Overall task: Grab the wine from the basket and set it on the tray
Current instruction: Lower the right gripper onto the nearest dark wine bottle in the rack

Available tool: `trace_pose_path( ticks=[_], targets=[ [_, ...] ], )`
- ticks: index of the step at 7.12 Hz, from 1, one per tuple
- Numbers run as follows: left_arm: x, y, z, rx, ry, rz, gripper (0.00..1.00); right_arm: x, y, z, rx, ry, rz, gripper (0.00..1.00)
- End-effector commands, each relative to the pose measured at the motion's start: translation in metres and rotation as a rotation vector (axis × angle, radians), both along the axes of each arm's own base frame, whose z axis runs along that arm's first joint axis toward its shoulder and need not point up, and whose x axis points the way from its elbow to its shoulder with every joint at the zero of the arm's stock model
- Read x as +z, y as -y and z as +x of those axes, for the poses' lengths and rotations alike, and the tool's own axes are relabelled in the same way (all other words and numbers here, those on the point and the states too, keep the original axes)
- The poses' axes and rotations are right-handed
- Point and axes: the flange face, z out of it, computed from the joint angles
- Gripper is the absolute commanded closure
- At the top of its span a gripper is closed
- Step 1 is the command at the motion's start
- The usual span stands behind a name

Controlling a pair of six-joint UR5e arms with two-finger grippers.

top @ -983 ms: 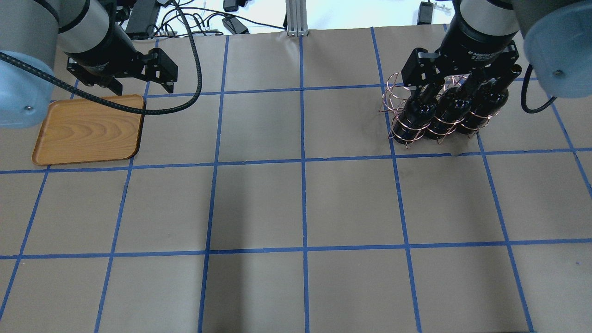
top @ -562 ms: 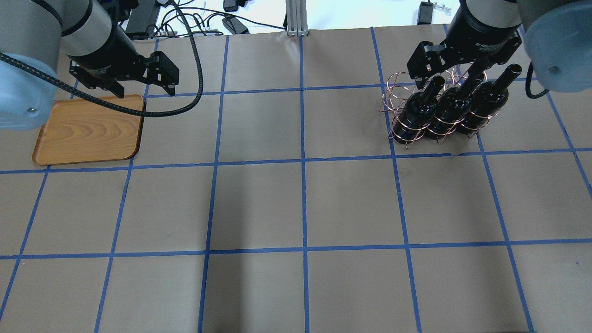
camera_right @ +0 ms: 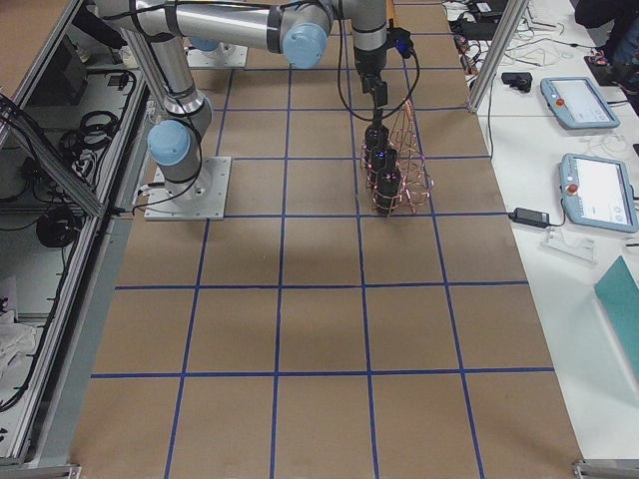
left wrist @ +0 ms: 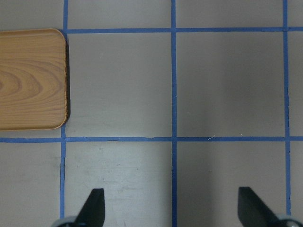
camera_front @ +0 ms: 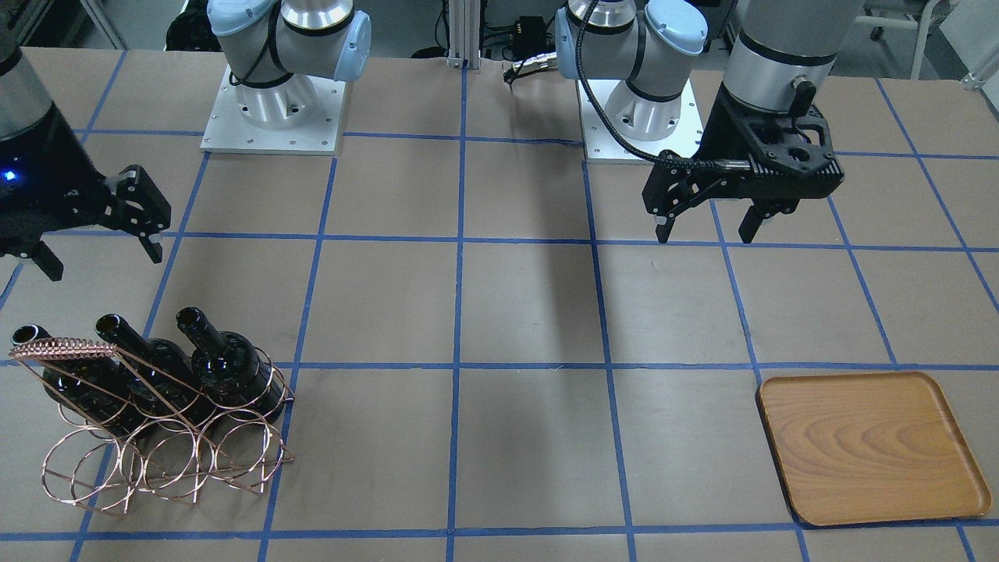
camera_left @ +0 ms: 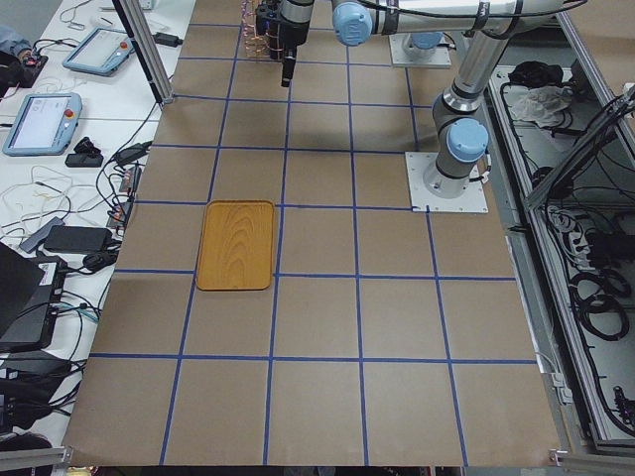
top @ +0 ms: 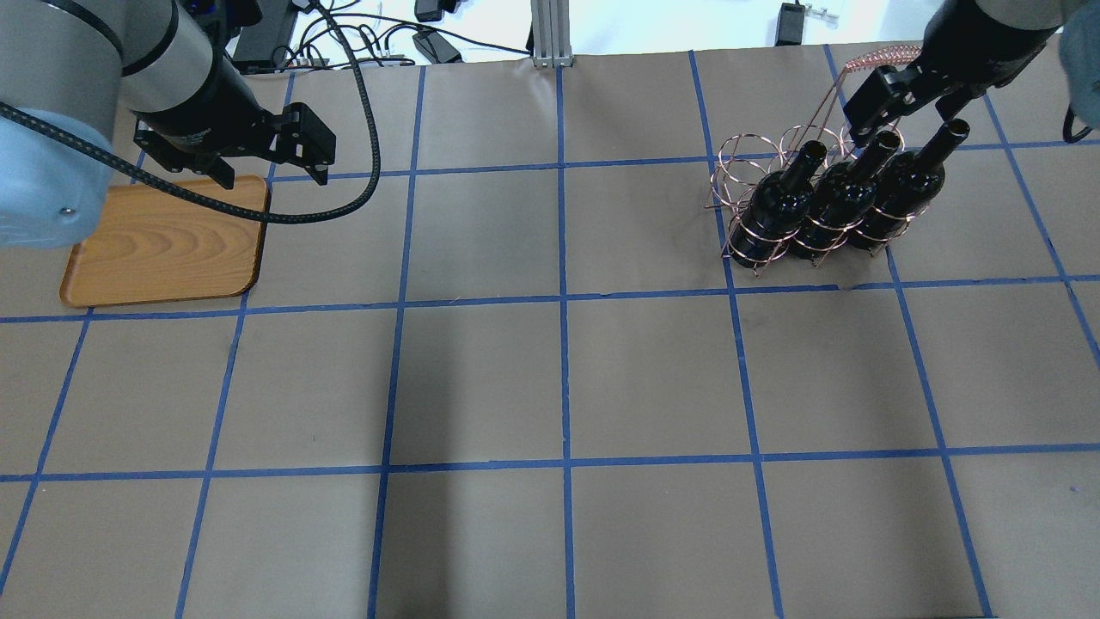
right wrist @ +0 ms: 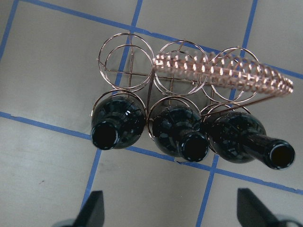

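Change: The right gripper (camera_front: pixel 100 254), which a second ago sat low around the bottle necks, has drawn back to 12 o'clock of the basket (top: pixel 739 168). Its claw is spread wide and carries nothing.
Wine: All three black wine bottles (top: pixel 834 202) stand where they were, in the basket's near row of rings. In the overhead view their necks lean toward 1 o'clock.
Basket: It sits at 2 o'clock on the table (top: pixel 559 378) in the overhead view.
Tray: The wooden tray (top: pixel 163 249) is bare, at 10 o'clock on the table, well apart from the basket.
Left gripper: The left gripper (top: pixel 273 176) hangs over the tray's far right corner, fingers spread and empty, barely shifted.
Meaning: I judge that no grasp took hold, so the first pick is yet to be made.
Hidden: The right arm is cut off at the frame edge. The wire rings hide the bottle bases. The coiled handle bar (right wrist: pixel 222 71) crosses the far rings.
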Motion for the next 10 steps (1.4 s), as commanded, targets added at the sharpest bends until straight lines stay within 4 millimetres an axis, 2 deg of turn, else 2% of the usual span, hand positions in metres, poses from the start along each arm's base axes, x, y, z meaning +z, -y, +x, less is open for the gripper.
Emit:
trace_pose_path(
  ticks=[1, 2, 4, 6, 7, 10],
  targets=[
    [0.000, 0.000, 0.000, 0.000, 0.000, 0.000, 0.00, -0.032, 0.020, -0.018, -0.005, 0.032, 0.026, 0.04],
    [-0.001, 0.000, 0.000, 0.000, 0.000, 0.003, 0.00, -0.043, 0.025, -0.020, -0.006, 0.036, 0.046, 0.12],
    [-0.002, -0.001, 0.000, 0.000, -0.001, 0.005, 0.00, -0.068, 0.040, -0.025, -0.004, 0.031, 0.064, 0.17],
    [-0.002, -0.001, 0.000, 0.000, -0.001, 0.005, 0.00, -0.082, 0.050, -0.028, -0.006, 0.025, 0.066, 0.20],
    [-0.002, -0.001, 0.000, 0.000, 0.000, 0.003, 0.00, -0.079, 0.055, -0.029, -0.008, 0.017, 0.026, 0.24],
    [0.002, -0.003, 0.000, 0.002, 0.002, -0.005, 0.00, -0.082, 0.052, -0.024, -0.015, 0.028, 0.052, 0.23]
  ],
)
